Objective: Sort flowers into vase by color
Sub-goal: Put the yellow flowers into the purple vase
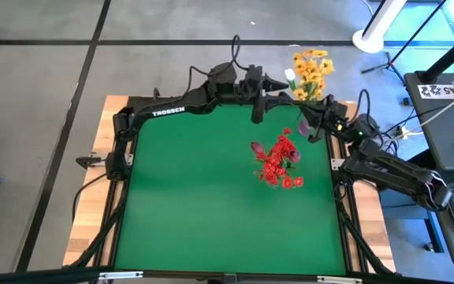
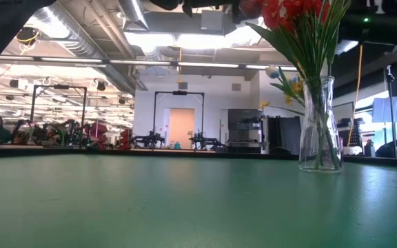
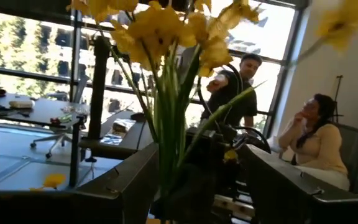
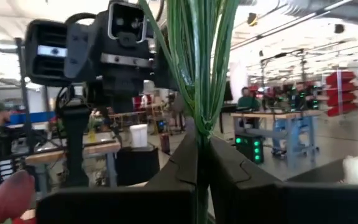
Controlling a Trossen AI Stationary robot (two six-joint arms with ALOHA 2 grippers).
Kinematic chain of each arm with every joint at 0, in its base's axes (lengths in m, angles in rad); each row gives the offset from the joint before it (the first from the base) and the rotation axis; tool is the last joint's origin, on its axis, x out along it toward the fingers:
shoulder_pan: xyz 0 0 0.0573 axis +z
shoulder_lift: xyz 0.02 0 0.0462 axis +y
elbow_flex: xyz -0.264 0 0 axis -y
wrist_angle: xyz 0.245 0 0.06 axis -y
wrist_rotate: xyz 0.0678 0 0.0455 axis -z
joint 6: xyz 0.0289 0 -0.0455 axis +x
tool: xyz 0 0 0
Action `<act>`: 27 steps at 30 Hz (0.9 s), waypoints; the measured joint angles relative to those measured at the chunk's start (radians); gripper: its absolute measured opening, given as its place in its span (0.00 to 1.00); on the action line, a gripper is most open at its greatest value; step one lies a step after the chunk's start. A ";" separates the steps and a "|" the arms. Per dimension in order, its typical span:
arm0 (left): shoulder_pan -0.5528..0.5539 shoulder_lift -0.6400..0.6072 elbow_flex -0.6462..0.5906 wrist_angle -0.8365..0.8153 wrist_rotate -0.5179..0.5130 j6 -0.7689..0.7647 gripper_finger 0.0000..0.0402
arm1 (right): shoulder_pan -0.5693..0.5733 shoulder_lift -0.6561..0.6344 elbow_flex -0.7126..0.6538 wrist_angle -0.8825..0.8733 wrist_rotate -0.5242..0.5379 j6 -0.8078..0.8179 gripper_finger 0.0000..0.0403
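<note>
Right pincer [image 4: 202,171] clamps yellow flowers' stems [image 4: 201,68] upright.

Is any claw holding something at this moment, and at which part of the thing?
The right claw is shut on the green stems of the yellow flowers, low on the stems. The left claw is open around them, holding nothing.

Worktop [image 1: 211,213]: flat green surface, dark frame around it, bare wood base showing along the frame's outer edges. Standing directly on it: one clear glass vase [image 2: 320,131], upright, holding red flowers [image 1: 278,164] on green stems. Vase sits toward the worktop's far right part; rest of green surface bare around it.
</note>
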 joint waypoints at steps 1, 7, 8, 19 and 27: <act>0.000 0.000 0.000 0.000 -0.014 0.001 0.56 | 0.000 0.020 0.008 0.009 -0.014 0.000 0.03; 0.004 0.000 0.000 0.000 -0.078 -0.007 0.56 | 0.000 0.145 0.057 0.064 -0.104 0.039 0.03; 0.004 0.000 0.000 0.000 -0.098 -0.011 0.56 | 0.000 0.165 0.068 0.071 -0.119 0.041 0.03; 0.003 0.000 0.000 -0.003 -0.178 -0.008 0.56 | 0.024 0.269 0.120 0.071 -0.190 0.043 0.03; -0.009 0.000 0.000 0.001 -0.234 0.058 0.36 | 0.087 0.270 0.120 0.069 -0.132 0.012 0.05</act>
